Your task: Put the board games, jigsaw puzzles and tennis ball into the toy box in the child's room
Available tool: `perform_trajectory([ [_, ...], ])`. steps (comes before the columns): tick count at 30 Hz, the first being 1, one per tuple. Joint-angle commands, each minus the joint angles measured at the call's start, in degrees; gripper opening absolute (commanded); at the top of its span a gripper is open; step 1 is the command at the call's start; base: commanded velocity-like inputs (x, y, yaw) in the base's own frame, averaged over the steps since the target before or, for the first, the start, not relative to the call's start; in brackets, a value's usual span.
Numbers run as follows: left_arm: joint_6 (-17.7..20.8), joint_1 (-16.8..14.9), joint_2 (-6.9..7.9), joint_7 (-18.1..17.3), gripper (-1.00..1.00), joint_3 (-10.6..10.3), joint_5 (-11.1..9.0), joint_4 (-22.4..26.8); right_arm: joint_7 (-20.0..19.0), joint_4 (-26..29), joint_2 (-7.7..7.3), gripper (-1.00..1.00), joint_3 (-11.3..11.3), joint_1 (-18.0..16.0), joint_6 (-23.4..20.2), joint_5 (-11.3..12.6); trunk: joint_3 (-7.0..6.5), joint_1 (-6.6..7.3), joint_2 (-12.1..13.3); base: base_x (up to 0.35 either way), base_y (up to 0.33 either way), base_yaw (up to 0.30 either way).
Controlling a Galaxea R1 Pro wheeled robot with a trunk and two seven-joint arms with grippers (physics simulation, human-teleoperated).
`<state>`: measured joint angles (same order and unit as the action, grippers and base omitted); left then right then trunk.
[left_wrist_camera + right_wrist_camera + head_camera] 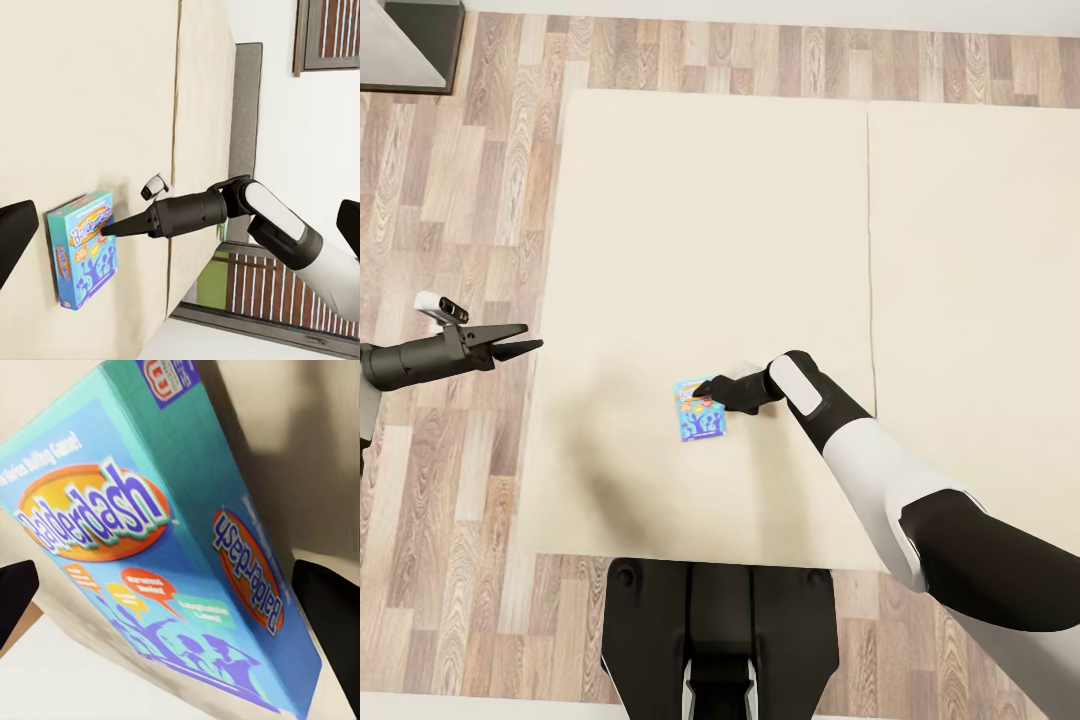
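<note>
- Right gripper: fingers spread open at the game, not yet gripping it.
- Left gripper: idle over the floor, its fingers apart and empty.
- Game lies flat on the bed; judged an early stage, with nothing boxed so far as shown.

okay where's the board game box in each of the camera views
Head view: board game box lies on the bed, low centre, at the right gripper tip.
Left wrist view: box lower left.
Right wrist view: box close up, between the fingers.
Shared landmark: the cream bed surface under the box.
</note>
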<state>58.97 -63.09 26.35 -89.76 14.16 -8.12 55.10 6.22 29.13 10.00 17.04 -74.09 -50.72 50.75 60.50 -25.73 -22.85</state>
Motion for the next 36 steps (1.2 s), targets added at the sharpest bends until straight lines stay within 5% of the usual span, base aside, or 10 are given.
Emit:
perform_trajectory([
  [1, 0.61, -0.02, 0.02, -0.24, 1.00, -0.01, 0.01, 0.00, 0.55, -0.01, 0.00, 1.00, 0.18, -0.01, 0.05, 0.05, 0.06, -0.05, -0.07, 0.000, 0.004, 0.000],
  [36, 0.55, -0.02, -0.06, -0.24, 1.00, -0.09, 0.04, -0.17, 0.46, 0.02, 0.00, 1.00, 0.15, 0.04, 0.10, 0.05, 0.06, -0.05, -0.07, 0.000, 0.057, 0.000],
])
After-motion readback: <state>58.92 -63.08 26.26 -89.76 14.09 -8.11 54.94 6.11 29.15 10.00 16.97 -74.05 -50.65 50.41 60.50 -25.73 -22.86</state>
